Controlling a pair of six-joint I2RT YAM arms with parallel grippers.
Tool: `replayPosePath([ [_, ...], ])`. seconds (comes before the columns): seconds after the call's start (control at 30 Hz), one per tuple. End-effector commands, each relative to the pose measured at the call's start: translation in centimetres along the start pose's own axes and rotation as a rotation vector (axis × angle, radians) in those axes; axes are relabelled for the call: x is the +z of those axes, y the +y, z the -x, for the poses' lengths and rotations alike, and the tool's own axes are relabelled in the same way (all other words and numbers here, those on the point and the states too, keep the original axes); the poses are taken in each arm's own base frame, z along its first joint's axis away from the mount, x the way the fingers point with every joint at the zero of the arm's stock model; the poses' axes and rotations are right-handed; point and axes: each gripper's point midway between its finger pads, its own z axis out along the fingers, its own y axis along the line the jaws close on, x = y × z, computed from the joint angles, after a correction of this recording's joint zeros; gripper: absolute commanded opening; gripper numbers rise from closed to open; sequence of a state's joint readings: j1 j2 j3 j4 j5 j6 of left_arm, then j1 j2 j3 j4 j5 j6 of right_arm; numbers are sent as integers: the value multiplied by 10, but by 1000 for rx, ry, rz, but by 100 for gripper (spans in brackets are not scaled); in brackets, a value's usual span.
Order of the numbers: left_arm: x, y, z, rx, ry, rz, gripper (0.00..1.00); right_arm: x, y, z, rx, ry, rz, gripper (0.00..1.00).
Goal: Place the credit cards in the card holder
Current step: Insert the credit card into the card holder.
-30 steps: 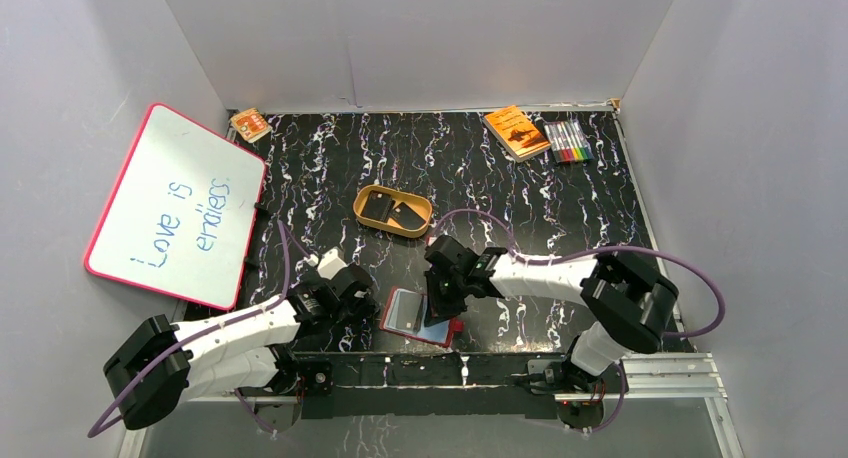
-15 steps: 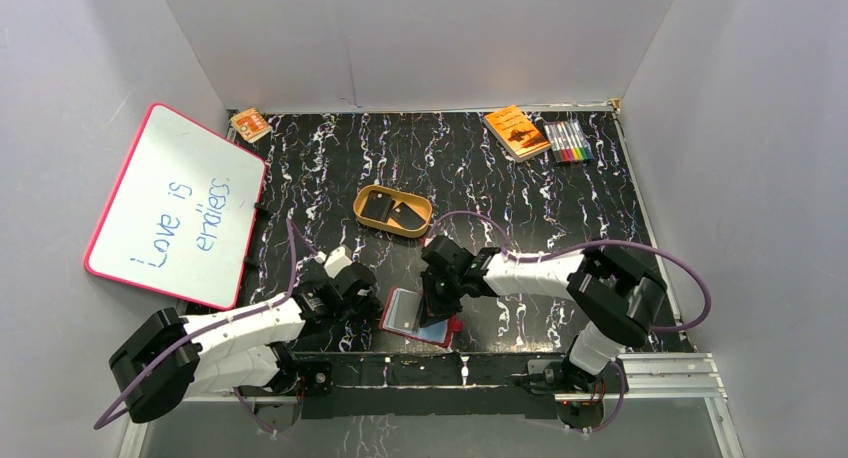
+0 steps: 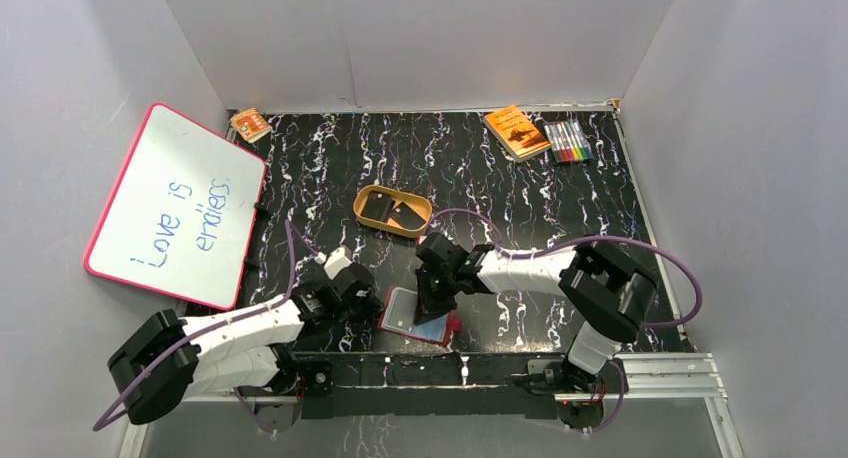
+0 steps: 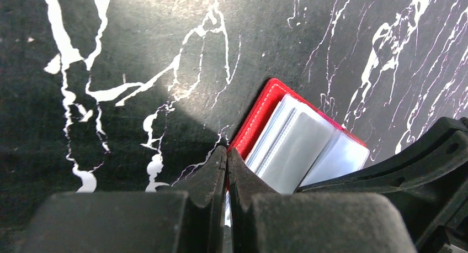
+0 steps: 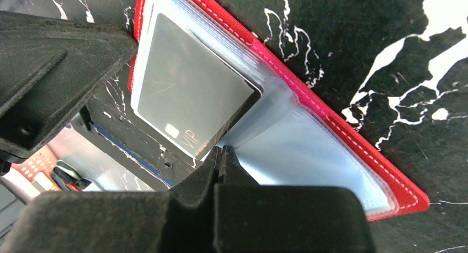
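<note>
arms stretched low toward centre, left gripper [image 4: 226, 153] jaws closed tight, right gripper [image 5: 221, 153] likewise, tips down, near each other

The card holder [image 3: 405, 315] is hemmed in: the left gripper [image 4: 227, 153] pinches its left edge, the right gripper [image 5: 221, 151] sits closed over its middle, and the tan dish [image 3: 393, 226] (two black cards [image 3: 380, 208] inside) stands just behind. Bare table [image 3: 330, 168] lies open behind the dish and at far right. The whiteboard [image 3: 175, 206] overhangs the left side.

Black marbled table [image 3: 330, 168] carries red card holder [image 3: 402, 311], tan dish [image 3: 393, 232], orange booklet [image 3: 517, 131], markers [image 3: 567, 140], whiteboard [image 3: 175, 206].
</note>
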State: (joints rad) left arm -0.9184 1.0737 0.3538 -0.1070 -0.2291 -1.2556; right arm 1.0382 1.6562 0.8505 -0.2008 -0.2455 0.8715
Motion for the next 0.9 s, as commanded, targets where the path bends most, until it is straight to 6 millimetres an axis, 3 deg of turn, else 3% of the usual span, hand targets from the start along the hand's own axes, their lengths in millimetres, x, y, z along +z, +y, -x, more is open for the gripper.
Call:
replayPosePath([
  [0.0, -6, 71, -16, 28, 32, 224, 0, -5, 22, 31, -75, -104, 22, 0],
  [0.1, -6, 80, -11, -9, -11, 233, 0, -4, 13, 42, -130, -114, -40, 1],
  [0.2, -6, 83, -8, -36, -36, 234, 0, -3, 2, 51, -164, -112, -90, 9],
  [0.37, -8, 79, -4, -48, -55, 226, 5, -11, 5, 63, -188, -121, -99, 18],
  [0.7, -21, 65, 15, -41, -116, 207, 32, -77, 14, 74, -228, -222, -129, 40],
  [0.87, -38, 46, 39, -9, -195, 183, 50, -121, 13, 86, -250, -411, -144, 42],
])
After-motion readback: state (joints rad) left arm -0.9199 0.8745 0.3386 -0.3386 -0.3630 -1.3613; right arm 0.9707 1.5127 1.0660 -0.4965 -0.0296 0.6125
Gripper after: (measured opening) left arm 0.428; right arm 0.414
